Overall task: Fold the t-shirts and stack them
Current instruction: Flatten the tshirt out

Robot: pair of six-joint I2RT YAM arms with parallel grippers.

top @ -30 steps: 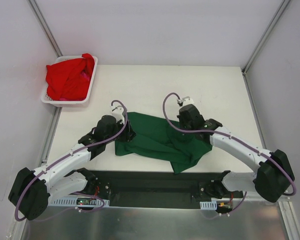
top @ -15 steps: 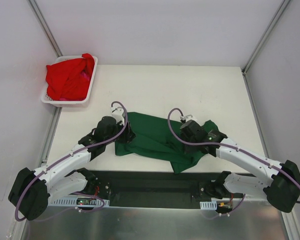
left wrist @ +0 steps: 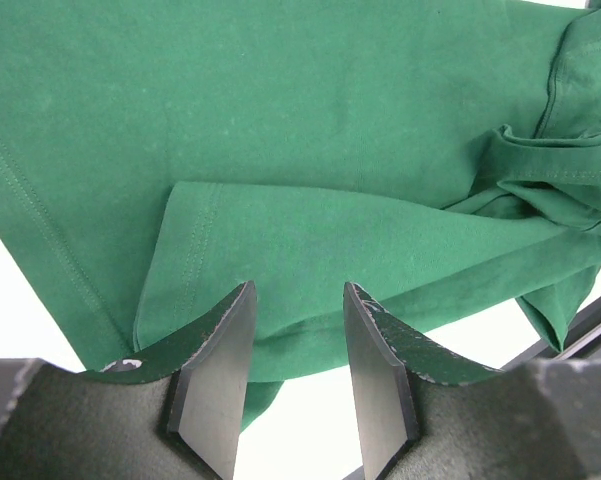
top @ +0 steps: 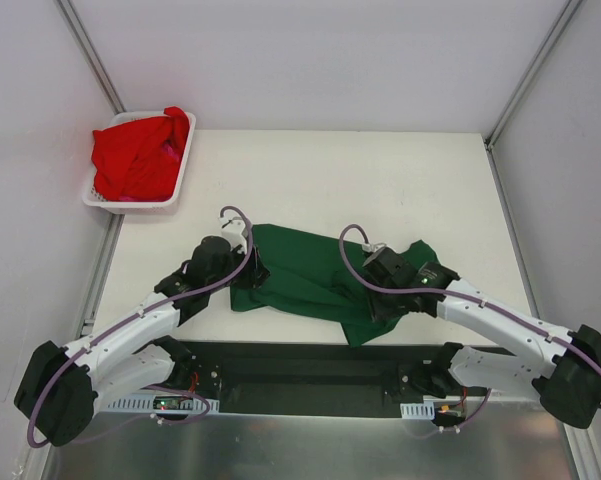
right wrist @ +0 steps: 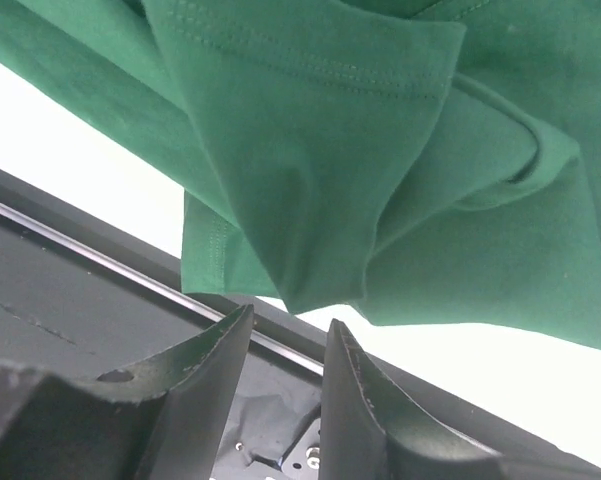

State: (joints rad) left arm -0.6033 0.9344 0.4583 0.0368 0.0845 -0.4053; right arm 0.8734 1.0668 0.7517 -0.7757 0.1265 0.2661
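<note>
Left hand (left wrist: pixel 299 290), fingers parted, and right hand (right wrist: pixel 289 318), narrowly parted, hang empty over the crumpled green t-shirt (top: pixel 300 270).

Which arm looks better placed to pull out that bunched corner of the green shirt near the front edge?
Right, probably: the right gripper hangs open beside that corner of the green shirt, while the left gripper sits at its opposite edge.

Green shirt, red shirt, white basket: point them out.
green shirt (top: pixel 300 270), top external view, flat middle
red shirt (top: pixel 130 155), top external view, bunched middle
white basket (top: pixel 180 175), top external view, right wall
</note>
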